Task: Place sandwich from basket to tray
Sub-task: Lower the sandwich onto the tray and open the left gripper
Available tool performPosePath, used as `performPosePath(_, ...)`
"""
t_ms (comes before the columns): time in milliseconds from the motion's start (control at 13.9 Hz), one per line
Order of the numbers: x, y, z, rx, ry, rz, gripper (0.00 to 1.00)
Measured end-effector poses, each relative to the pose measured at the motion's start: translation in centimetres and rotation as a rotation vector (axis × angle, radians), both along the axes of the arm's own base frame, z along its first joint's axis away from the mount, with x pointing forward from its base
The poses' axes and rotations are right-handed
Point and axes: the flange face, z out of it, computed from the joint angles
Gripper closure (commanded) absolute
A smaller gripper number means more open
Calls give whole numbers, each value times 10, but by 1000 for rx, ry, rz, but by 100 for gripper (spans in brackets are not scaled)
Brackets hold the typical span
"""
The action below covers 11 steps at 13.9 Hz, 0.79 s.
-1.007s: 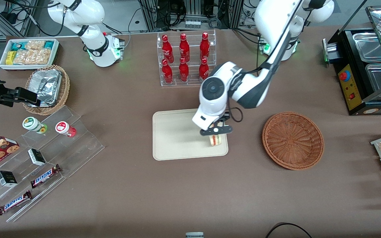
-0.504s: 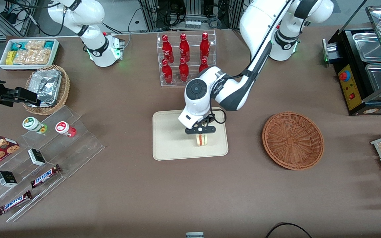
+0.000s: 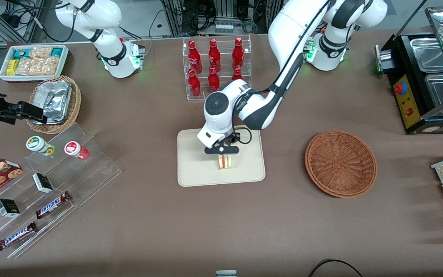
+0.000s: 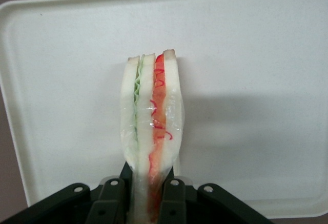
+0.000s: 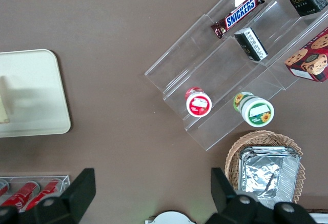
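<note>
Gripper positioned over middle of tray, fingers closed on sandwich. Sandwich clamped between the two fingers at one end, bread faces against the pads, layered edge turned toward the wrist camera; green filling on one side, red on the other. Remainder of wedge projecting past the fingertips toward the tray. Contact between sandwich and tray not determinable from either view; shadow of sandwich visible on tray just beside it. Basket standing on the brown surface well apart from the tray, toward the working arm's end, holding nothing visible. Rack of red bottles farther from the front camera than the tray, partly covered by the arm.
</note>
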Motion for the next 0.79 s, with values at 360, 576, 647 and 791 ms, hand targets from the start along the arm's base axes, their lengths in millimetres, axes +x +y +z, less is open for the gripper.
performPosePath(360, -7, -8, -17, -4, -2, -14, 40)
performPosePath(576, -7, -10, -15, -7, -6, -15, 0)
performPosePath(647, -7, -10, -15, -8, -6, -16, 0)
performPosePath(791, -6, -11, -12, -12, -11, -15, 0)
